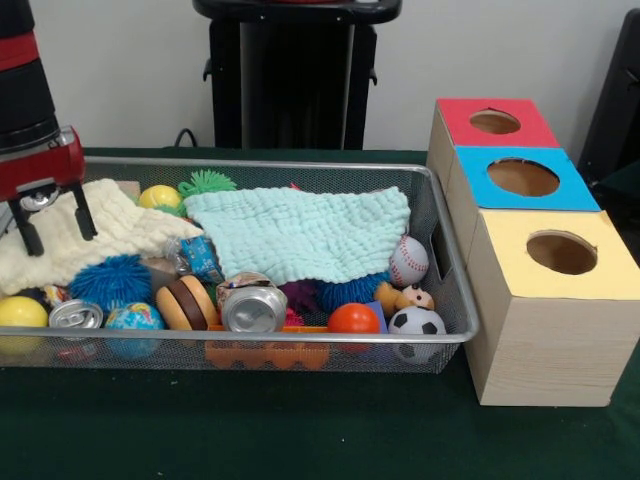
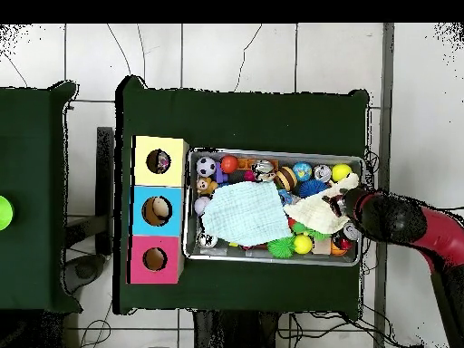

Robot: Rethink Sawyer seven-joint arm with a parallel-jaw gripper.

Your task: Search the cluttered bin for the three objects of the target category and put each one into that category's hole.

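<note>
Cream cloth (image 1: 70, 235) right under claw (image 1: 55, 230), prongs apart. Pinch a fold, lift aside, uncover balls below.

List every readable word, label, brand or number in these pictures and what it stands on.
None can be read.
Blue wrapped item under the mint cloth: print too blurred to read.
Crushed can: no legible label.
Sorting boxes: plain coloured tops, no text.
</note>
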